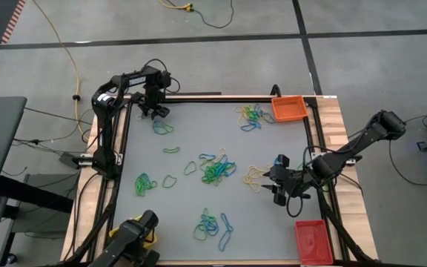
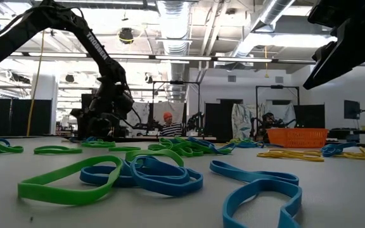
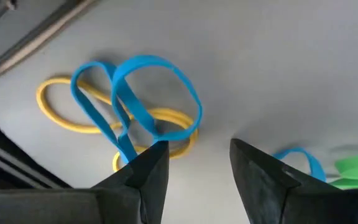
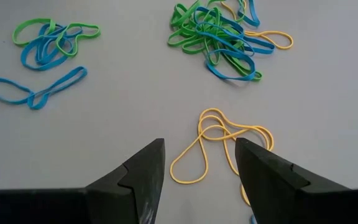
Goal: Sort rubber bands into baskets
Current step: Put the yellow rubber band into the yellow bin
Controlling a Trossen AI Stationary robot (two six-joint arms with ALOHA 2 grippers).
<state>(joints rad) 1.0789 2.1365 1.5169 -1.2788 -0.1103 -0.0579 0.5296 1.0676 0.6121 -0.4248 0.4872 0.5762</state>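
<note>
Left gripper (image 3: 194, 168) hovers with fingers parted, empty, over blue and yellow rubber bands (image 3: 135, 102). Right gripper (image 4: 199, 165), parted and empty, hovers above a yellow band cluster (image 4: 219, 146) near the red basket (image 1: 313, 241).

Grey concrete floor (image 1: 362, 74) crossed by dark lines, a yellow cable (image 1: 61, 44) trailing over it. Bright ceiling lights (image 2: 170, 25) among pipes overhead, white walls (image 2: 239, 85), dark partitions (image 2: 18, 117) behind. Person (image 2: 168, 125) seated far back.

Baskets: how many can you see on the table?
2 clearly: an orange basket at the far right corner, a red basket at the near right corner. Another may be hidden under the near-left arm.
</note>
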